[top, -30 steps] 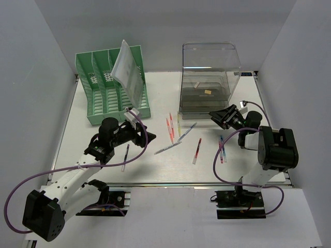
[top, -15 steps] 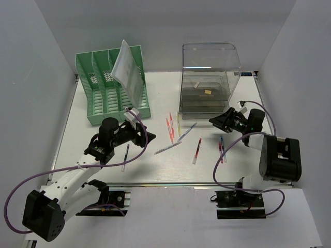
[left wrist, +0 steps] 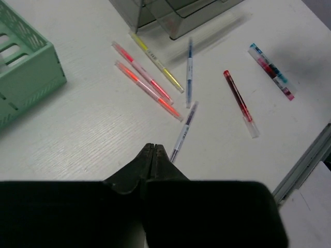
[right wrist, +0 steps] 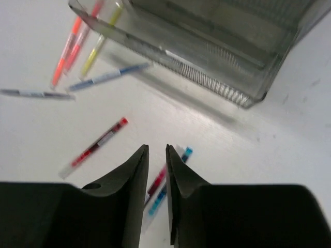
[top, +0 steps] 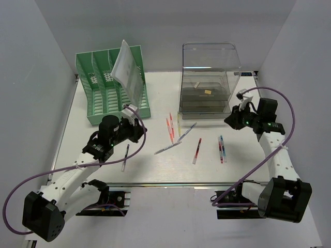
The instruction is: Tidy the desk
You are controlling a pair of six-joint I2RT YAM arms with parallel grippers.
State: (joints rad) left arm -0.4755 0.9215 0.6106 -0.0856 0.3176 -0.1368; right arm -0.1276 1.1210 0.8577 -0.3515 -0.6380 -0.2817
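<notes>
A white table (top: 155, 173) seen from above, with a robot arm at each near corner. The table fills the whole work area and carries a green file rack (top: 111, 90) at the far left with a sheet of paper (top: 126, 70) leaning in it, and a clear drawer box (top: 207, 77) at the far right. Loose pens lie scattered between them, so we judge the tidying far from done. The left pincer (left wrist: 151, 147) hangs above the table with its jaws pressed together and nothing in them. A white and blue pen (left wrist: 183, 132) lies just beyond its tips. The right pincer (right wrist: 156, 150) hovers near the box's front right corner, its jaws almost closed with only a thin gap, and it holds nothing. A blue and pink pair of pens (right wrist: 165, 186) lies on the table below it, and a red pen (right wrist: 93, 147) lies off to one side. We judge both arms to be between pickups, choosing a pen. The next move calls for spreading the jaws wide, turning them to straddle a pen's thin barrel, then lowering until the tips nearly meet the table before closing. Where the pens belong we cannot tell for certain. The box seems likely.
</notes>
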